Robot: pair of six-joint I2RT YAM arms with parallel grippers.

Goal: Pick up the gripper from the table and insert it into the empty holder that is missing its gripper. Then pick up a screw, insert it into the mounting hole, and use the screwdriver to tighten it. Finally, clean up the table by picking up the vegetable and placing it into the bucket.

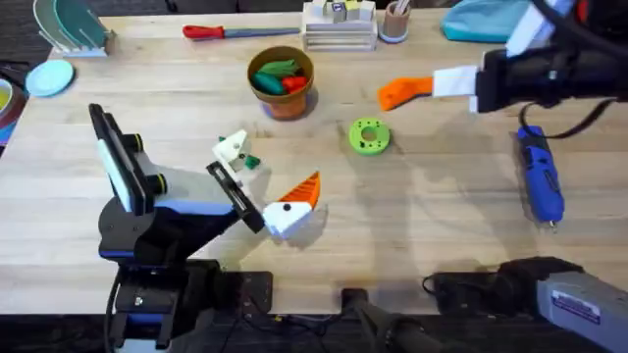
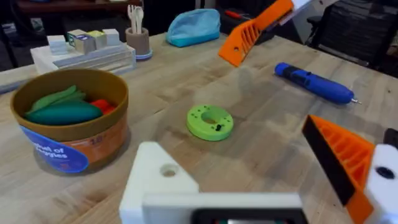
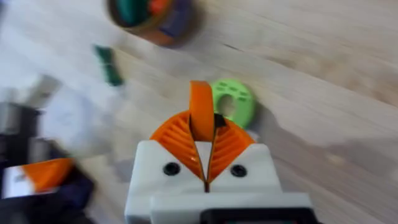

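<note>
My right gripper (image 1: pixel 437 86) (image 3: pixel 202 134) hangs above the table (image 1: pixel 442 206) at the back right, shut on the orange finned gripper (image 1: pixel 402 91) (image 3: pixel 201 112) (image 2: pixel 252 31). My left gripper (image 1: pixel 267 176) stands open near the middle. One side is an empty white holder (image 1: pixel 234 149) (image 2: pixel 158 180); the other carries an orange finger (image 1: pixel 304 188) (image 2: pixel 339 155). A small dark-green vegetable (image 1: pixel 251 162) (image 3: pixel 109 65) lies beside the empty holder. The blue screwdriver (image 1: pixel 540 176) (image 2: pixel 317 84) lies at the right. The bucket (image 1: pixel 283 83) (image 2: pixel 68 124) holds green and red toy vegetables. I cannot make out a screw.
A green ring disc (image 1: pixel 369 135) (image 2: pixel 210 121) (image 3: pixel 235 102) lies mid-table. Along the far edge are a red-handled tool (image 1: pixel 221 31), a white stacked stand (image 1: pixel 339 27), a small cup (image 1: pixel 395 20) and a blue pouch (image 1: pixel 476 20). A rack (image 1: pixel 69 27) and blue plate (image 1: pixel 49 76) sit far left.
</note>
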